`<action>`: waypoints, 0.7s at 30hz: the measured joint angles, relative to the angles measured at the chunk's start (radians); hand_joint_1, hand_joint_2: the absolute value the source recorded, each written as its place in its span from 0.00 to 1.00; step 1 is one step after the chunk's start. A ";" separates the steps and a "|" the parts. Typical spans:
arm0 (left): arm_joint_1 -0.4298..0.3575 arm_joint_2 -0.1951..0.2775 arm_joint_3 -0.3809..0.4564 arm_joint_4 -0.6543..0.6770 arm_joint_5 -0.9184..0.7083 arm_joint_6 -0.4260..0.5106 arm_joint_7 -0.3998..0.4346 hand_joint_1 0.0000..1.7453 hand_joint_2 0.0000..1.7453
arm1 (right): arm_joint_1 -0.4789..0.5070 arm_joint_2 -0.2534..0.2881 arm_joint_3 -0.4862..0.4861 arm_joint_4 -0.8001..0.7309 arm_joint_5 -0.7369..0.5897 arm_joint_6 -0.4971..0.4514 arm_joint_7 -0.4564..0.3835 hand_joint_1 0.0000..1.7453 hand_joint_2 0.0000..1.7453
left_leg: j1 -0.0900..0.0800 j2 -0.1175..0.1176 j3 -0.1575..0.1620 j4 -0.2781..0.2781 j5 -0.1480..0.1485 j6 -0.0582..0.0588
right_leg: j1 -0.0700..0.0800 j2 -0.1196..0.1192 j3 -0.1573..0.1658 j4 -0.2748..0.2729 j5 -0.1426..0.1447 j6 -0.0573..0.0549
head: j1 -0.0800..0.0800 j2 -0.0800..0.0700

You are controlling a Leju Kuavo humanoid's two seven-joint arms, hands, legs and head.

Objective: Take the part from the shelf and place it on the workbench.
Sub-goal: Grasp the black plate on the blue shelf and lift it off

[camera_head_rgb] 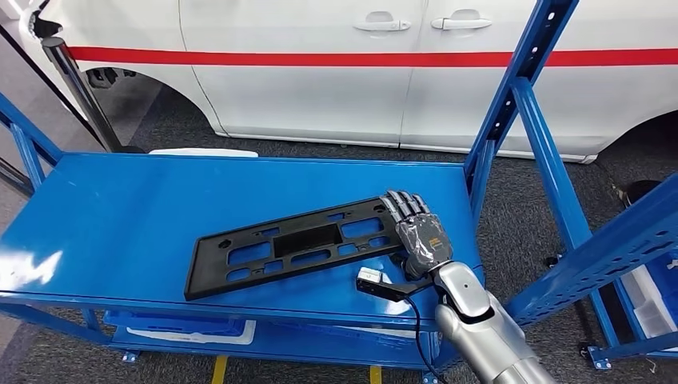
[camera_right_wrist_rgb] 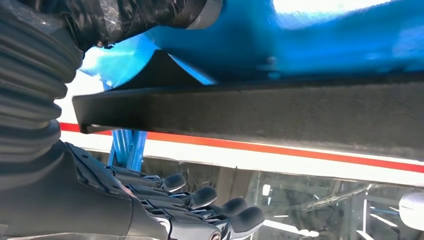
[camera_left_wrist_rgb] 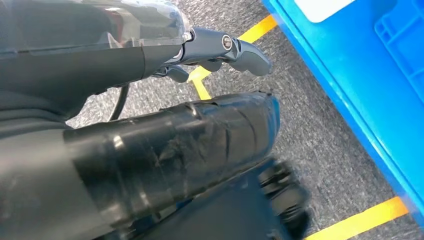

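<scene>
We saw the long flat black plastic part, pierced with rectangular cut-outs, its right end raised off the blue metal workbench top, slanting from near left to far right. The right hand lay over the part's right end, fingers stretched along it; we could not tell whether the thumb gripped underneath. In the right wrist view the part appeared edge-on as a dark bar, with the fingers extended and apart. The left hand hung over grey carpet, fingers slightly curled, holding nothing; much of that view was blurred. Beyond the bench stood a white car with a red stripe, and blue shelf uprights rose at right.
</scene>
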 joint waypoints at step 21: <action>-0.009 -0.001 -0.037 0.000 -0.027 -0.012 0.017 0.00 0.00 | -0.107 0.094 -0.004 0.256 -0.065 -0.098 -0.116 0.00 1.00 | -0.004 0.003 0.026 -0.077 0.022 0.000 | 0.001 -0.005 0.007 -0.010 0.004 0.008 | 0.000 0.000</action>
